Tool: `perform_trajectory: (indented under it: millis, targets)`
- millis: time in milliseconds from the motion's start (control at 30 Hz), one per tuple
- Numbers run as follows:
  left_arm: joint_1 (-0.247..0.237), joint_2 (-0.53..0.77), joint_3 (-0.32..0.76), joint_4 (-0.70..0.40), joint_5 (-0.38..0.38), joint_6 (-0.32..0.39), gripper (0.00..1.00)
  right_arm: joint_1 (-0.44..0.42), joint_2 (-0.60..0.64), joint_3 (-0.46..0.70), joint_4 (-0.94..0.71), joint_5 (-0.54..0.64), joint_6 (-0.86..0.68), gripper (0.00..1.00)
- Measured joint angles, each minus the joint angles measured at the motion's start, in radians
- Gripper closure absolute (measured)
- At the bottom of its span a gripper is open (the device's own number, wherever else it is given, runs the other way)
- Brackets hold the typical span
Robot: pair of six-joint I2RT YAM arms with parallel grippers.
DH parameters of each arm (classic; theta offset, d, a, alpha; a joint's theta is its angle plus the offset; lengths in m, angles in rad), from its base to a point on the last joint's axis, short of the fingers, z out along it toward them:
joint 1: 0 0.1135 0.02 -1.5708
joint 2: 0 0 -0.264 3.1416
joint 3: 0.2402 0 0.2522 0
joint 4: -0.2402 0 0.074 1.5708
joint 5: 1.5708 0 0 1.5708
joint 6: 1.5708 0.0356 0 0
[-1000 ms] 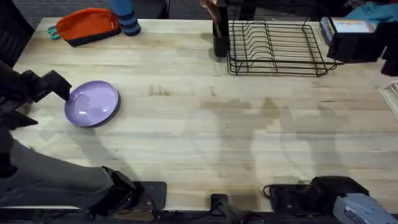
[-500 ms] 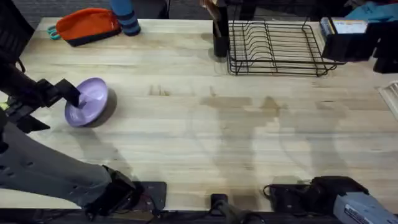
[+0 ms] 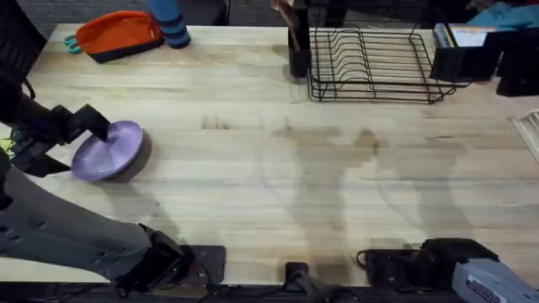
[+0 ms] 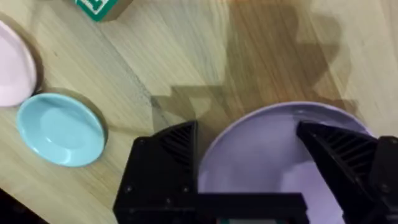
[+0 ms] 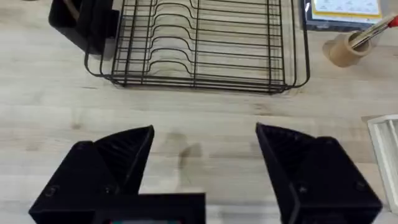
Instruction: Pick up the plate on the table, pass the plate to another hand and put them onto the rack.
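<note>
The plate sits far from the rack, at the opposite end of the counter and nearer its front edge. It looks tilted, one rim raised off the wood, though whether any part touches the counter cannot be told from overhead. The left gripper is at the plate's rim on the side away from the rack; in the left wrist view its two fingers stand spread on either side of the lavender surface, and whether they actually pinch the rim is cut off at the picture's edge. I judge the pickup as just under way. The hand-over and the placing in the rack are both left to do, and the rack's slots stand bare.

The right gripper hangs just in front of the rack, released, jaws wide and holding nothing.

A small light-blue dish lies on the counter just beyond the plate, farther from the rack.
</note>
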Motion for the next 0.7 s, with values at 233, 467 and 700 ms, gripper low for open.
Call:
perform_trajectory:
  millis: [233,467,700]
  targets:
    - [0.000,0.000,-0.002,0.004,0.018,0.000,0.040,0.000,0.001,0.000,0.000,0.000,0.000,0.003]
    - [0.000,0.000,-0.003,0.012,0.036,-0.006,0.331,0.000,0.001,0.000,0.000,0.000,0.000,0.003]
    - [-0.001,0.000,-0.006,0.012,0.085,-0.008,0.617,0.000,0.001,0.000,0.000,0.000,0.000,0.003]
